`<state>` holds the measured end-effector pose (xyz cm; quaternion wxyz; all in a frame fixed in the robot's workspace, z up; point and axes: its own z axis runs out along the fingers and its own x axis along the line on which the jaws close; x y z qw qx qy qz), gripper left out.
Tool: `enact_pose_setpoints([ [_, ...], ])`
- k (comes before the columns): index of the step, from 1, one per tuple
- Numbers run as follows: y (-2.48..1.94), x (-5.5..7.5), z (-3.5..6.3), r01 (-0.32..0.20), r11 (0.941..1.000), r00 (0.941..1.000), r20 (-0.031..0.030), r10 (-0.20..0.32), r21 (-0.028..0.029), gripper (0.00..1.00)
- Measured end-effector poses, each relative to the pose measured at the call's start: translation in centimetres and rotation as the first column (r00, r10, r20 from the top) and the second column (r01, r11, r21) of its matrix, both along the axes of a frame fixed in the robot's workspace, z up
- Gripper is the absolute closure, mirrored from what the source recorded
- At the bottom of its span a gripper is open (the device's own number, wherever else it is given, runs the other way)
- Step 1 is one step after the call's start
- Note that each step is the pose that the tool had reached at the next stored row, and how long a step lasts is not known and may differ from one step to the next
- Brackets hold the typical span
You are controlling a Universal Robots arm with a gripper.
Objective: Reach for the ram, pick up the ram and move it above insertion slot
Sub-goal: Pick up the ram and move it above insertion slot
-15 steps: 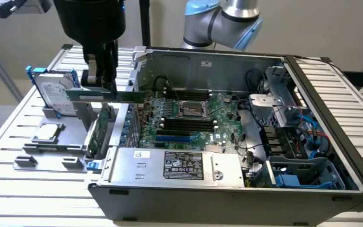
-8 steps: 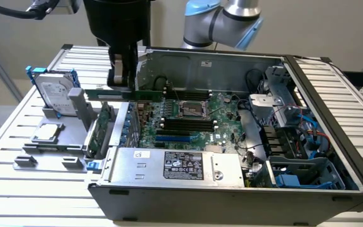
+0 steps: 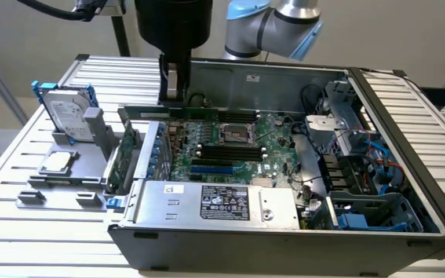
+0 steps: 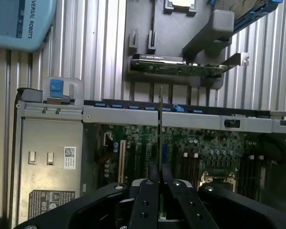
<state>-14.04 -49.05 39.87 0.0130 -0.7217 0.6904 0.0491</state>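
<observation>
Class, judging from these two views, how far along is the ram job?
Done: reach and pick-up. The gripper is shut on the ram, holding it lifted inside the open case. Left: the ram does not yet look to be over the black sockets.

Ribbed metal table, matt.

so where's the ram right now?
The ram is clamped in the gripper, hanging over the open computer case, above the motherboard's far edge toward the exterior view's left.
</observation>
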Motion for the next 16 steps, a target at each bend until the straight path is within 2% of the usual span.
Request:
enact_pose_setpoints([
  [10,2.62,1.8,-0.03,0.000,1.0000,1.0000,0.0000,0.000,-0.0001,0.87],
  [16,3.93,3.3,-0.14,0.000,1.0000,1.0000,0.0000,0.000,0.0000,0.87],
])
